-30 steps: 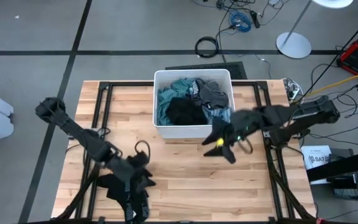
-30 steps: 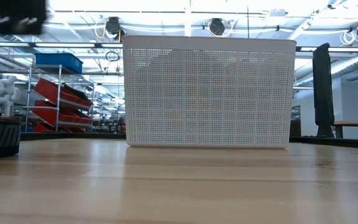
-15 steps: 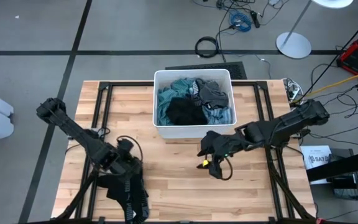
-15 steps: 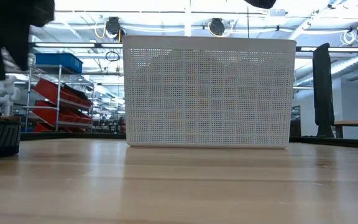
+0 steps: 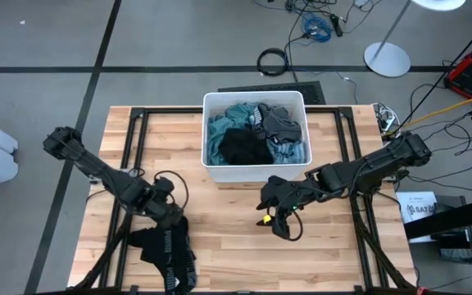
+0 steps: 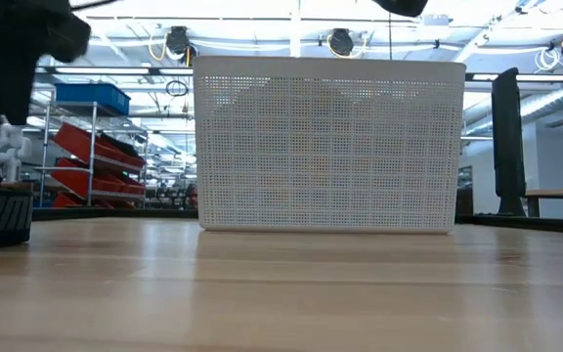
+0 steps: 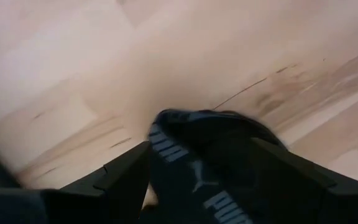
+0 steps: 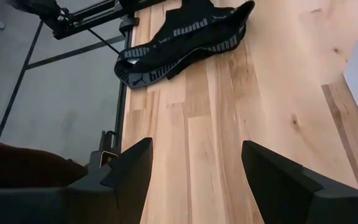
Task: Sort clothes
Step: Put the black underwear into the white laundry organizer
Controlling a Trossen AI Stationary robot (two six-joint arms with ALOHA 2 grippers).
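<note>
The left gripper (image 5: 173,220) has its fingers (image 7: 120,171) spread wide, holding nothing, just above the black garment with white lettering (image 5: 169,252) that lies on the bench (image 5: 236,246) at its front left edge. The right gripper (image 5: 270,216) also stands with fingers (image 8: 129,168) apart and empty, over bare wood just in front of the white bin (image 5: 254,173). The rest of the clothes (image 5: 256,135), teal, blue and black, sit heaped in that bin.

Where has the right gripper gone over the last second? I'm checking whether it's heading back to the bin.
Yes, it moved. In the high view the right gripper has shifted away from the white bin, toward the table's front edge and its middle.
</note>
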